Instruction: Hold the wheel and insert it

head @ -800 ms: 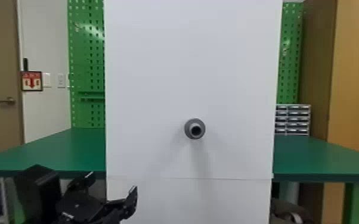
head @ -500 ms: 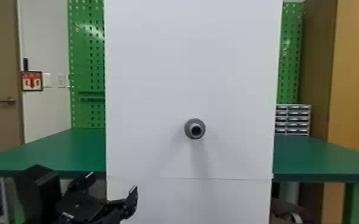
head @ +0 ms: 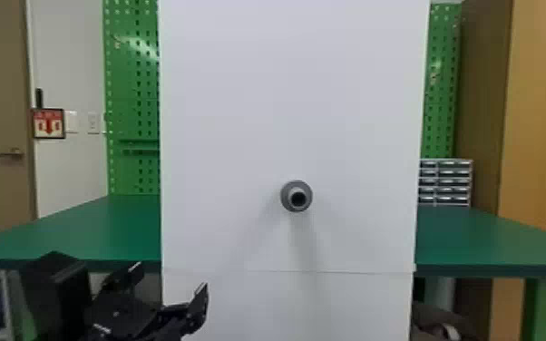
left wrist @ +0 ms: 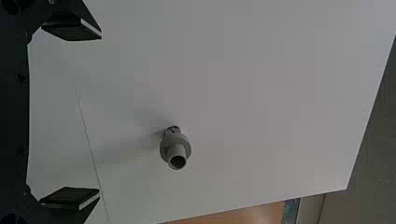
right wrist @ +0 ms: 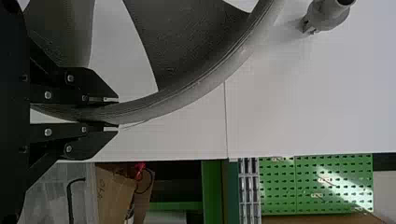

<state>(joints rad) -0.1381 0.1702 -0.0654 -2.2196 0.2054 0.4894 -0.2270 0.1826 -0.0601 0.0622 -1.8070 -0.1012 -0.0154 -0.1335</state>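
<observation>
Two black fingers of the right gripper grip the grey wheel, its rim pinched between them and curving out past their tips. The visible rim is apart from the grey peg on the white panel. The left gripper holds its fingers wide open.

Table — green top, dark front edge — spans both sides of an upright white panel. Multi-drawer unit stands at the rear of the right side — beside the panel.
</observation>
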